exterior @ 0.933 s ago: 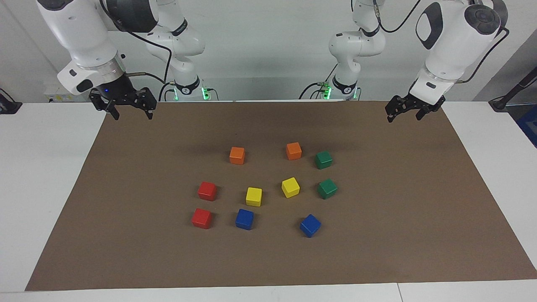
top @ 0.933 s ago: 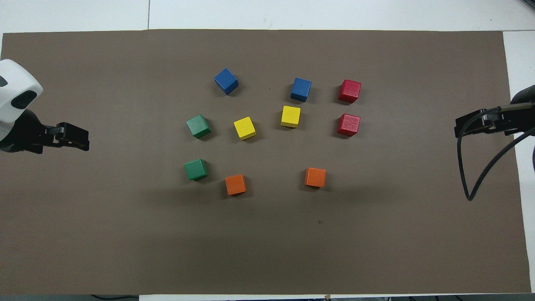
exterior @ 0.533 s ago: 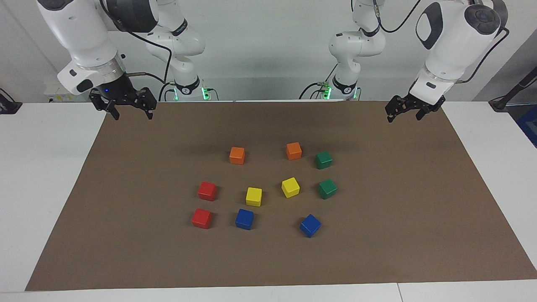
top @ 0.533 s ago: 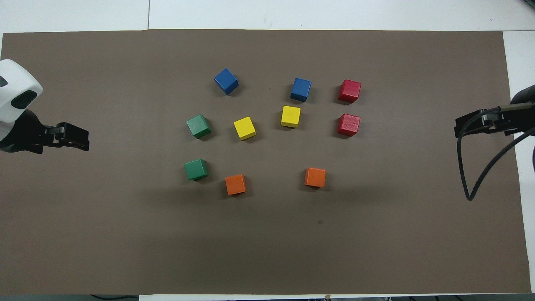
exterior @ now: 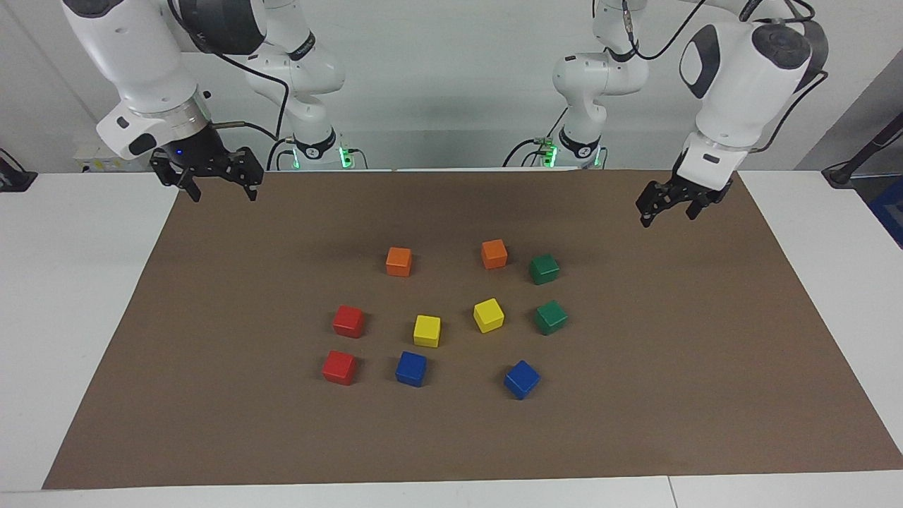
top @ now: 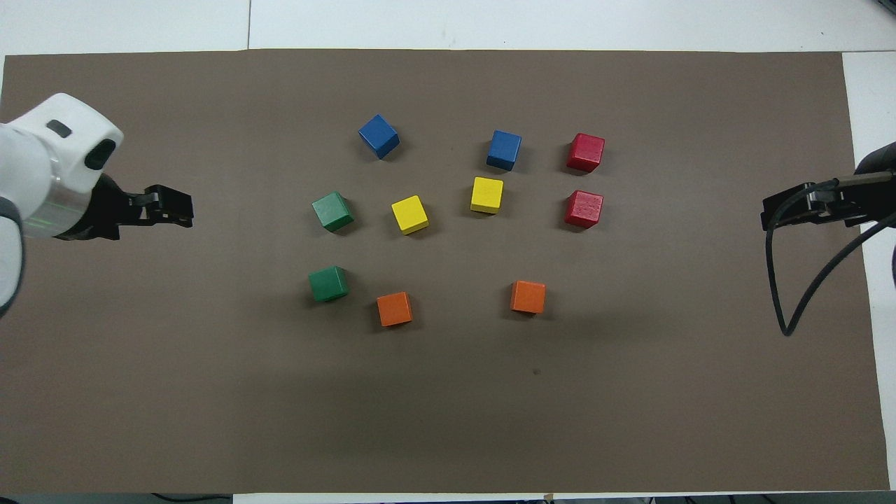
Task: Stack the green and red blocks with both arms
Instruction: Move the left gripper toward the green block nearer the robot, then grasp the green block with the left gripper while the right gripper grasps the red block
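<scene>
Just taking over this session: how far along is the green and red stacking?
Nothing is stacked yet: both green blocks and both red blocks lie singly on the brown mat. Neither gripper holds a block. The left gripper hangs over the mat's edge at the green end; the right gripper waits. All stacking remains.

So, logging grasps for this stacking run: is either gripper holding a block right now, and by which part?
Nothing is held. The left gripper and right gripper hang over bare mat at opposite ends of the table.

No text, label, brand, number or sign can be read anywhere in either view.
</scene>
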{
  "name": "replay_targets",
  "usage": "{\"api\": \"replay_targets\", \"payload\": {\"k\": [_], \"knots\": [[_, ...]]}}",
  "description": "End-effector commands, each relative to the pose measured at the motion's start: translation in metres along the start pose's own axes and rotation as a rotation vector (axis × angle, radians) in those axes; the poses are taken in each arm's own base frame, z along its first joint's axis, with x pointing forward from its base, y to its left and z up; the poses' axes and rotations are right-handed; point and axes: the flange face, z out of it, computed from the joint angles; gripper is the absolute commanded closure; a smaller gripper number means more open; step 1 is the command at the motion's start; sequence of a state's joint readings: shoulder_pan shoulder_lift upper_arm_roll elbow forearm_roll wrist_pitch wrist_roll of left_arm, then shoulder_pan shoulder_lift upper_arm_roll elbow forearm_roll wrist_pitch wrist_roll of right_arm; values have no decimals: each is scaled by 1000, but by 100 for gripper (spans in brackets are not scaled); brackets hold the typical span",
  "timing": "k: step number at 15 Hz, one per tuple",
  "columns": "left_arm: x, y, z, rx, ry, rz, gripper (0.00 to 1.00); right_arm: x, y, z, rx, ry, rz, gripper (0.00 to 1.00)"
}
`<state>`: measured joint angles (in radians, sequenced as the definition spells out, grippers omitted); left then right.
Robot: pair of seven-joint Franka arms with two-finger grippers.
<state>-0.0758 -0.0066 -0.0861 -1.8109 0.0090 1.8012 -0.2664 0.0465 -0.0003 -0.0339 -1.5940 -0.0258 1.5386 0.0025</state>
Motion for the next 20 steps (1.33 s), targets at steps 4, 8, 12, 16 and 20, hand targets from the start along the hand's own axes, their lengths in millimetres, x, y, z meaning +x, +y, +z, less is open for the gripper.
{"api": "replay_targets", "payload": {"k": [4, 8, 12, 16, 20], "knots": [[-26, 105, 130, -46, 45, -113, 0, -3, -38, 35, 29, 21, 109, 0], [-38, 129, 173, -33, 11, -132, 0, 9, -92, 124, 38, 53, 269, 0], [-56, 129, 202, -16, -16, -129, 0, 34, -123, 189, 64, 76, 413, 0], [-79, 160, 231, -15, -20, -238, 0, 46, -133, 230, 73, 93, 448, 0], [-76, 152, 232, -8, -29, -158, 59, 55, -141, 259, 70, 88, 472, 0]]}}
